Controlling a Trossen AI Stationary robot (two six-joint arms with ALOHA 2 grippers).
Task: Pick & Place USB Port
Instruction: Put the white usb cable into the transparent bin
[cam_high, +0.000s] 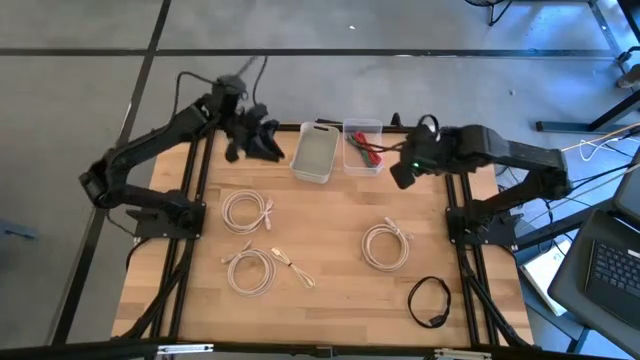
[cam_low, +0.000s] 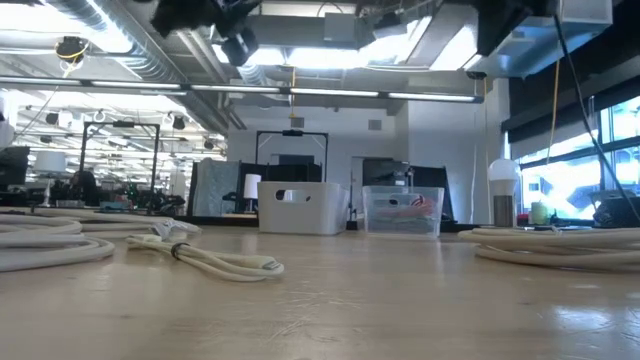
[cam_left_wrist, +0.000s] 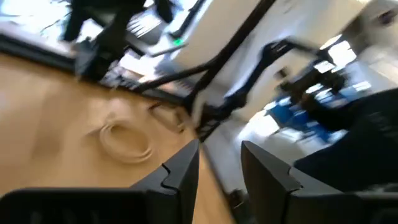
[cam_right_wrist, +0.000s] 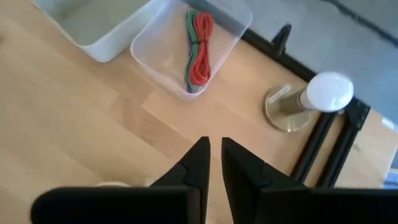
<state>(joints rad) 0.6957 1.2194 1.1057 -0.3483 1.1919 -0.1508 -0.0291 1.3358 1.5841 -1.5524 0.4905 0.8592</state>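
Three white coiled USB cables lie flat on the wooden table (cam_high: 247, 211) (cam_high: 250, 270) (cam_high: 385, 245), and a black coiled cable (cam_high: 430, 300) lies near the right front. One white coil (cam_left_wrist: 124, 140) shows in the left wrist view. A red and green cable bundle (cam_right_wrist: 199, 46) lies inside the clear bin (cam_high: 363, 147), beside the white bin (cam_high: 313, 155). My left gripper (cam_high: 262, 145) (cam_left_wrist: 221, 155) hovers open near the table's far left, left of the white bin. My right gripper (cam_high: 402, 175) (cam_right_wrist: 213, 149) hangs shut above bare wood, just right of the clear bin.
A white bulb-shaped object on a round base (cam_right_wrist: 311, 99) stands at the far right corner. Both bins (cam_low: 300, 208) (cam_low: 403, 212) sit at the far edge. Black frame rails run along the table's left and right sides. Bare wood lies in the middle between the coils.
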